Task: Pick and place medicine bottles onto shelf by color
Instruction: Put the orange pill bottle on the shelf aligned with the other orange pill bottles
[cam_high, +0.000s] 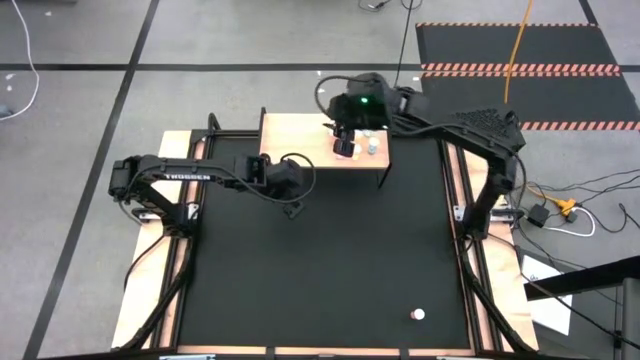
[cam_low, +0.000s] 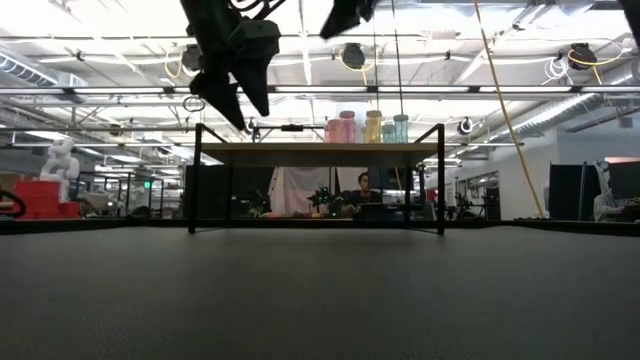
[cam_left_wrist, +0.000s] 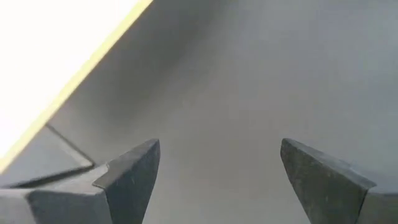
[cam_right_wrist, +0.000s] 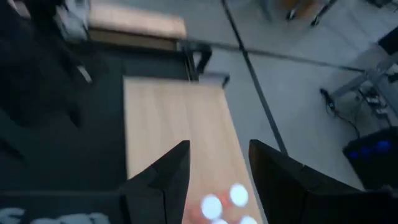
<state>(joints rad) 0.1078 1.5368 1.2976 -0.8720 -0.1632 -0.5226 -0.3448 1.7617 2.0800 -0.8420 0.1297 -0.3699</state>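
Note:
The shelf (cam_high: 300, 140) is a tan board on thin black legs at the far side of the black mat. Several medicine bottles stand on its right part (cam_high: 372, 146); the low view shows pink (cam_low: 347, 127), yellow (cam_low: 373, 126) and teal (cam_low: 400, 128) ones. Their white caps (cam_right_wrist: 211, 205) show below my right gripper (cam_right_wrist: 217, 146), which hangs open and empty above the shelf (cam_high: 345, 138). One more bottle (cam_high: 418, 315) stands on the mat near the front right. My left gripper (cam_high: 296, 207) hangs wide open over the mat (cam_left_wrist: 217, 146), just in front of the shelf's left part.
The black mat (cam_high: 330, 270) stretches wide in front of the shelf. Wooden table edges (cam_high: 150, 270) and black frame rails border it on both sides. Papers (cam_high: 545, 295) and cables lie on the floor at the right.

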